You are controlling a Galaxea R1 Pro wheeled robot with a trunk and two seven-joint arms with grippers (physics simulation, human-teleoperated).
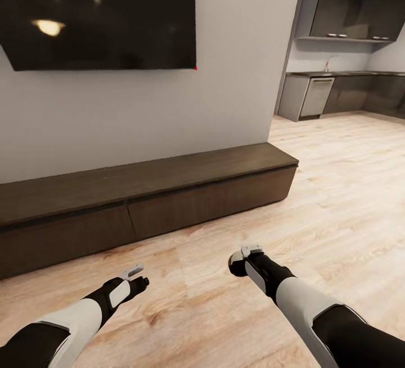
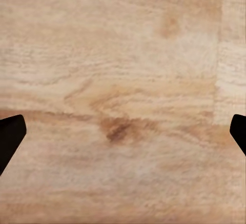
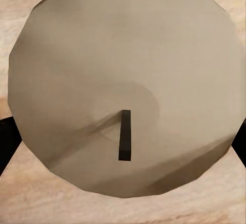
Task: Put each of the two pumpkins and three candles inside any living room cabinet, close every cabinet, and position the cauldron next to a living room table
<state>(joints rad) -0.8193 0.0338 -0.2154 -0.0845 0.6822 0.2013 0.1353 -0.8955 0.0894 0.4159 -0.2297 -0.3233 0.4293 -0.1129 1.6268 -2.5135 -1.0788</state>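
Between right claw (image 3: 123,131) fingers: beige round candle (image 3: 123,80), dark wick.

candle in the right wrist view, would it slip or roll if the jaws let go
The candle looks like a squat, faceted cylinder with a smooth waxy top, so it might slip in a light pinch. If dropped on its side it could roll across the wood floor; landing flat, it would probably stay put.

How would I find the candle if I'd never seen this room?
Start at the big black TV on the wall, then the long dark cabinet under it. On the wood floor in front, the right end effector holds the candle: a round, beige-grey disc with a short dark wick.
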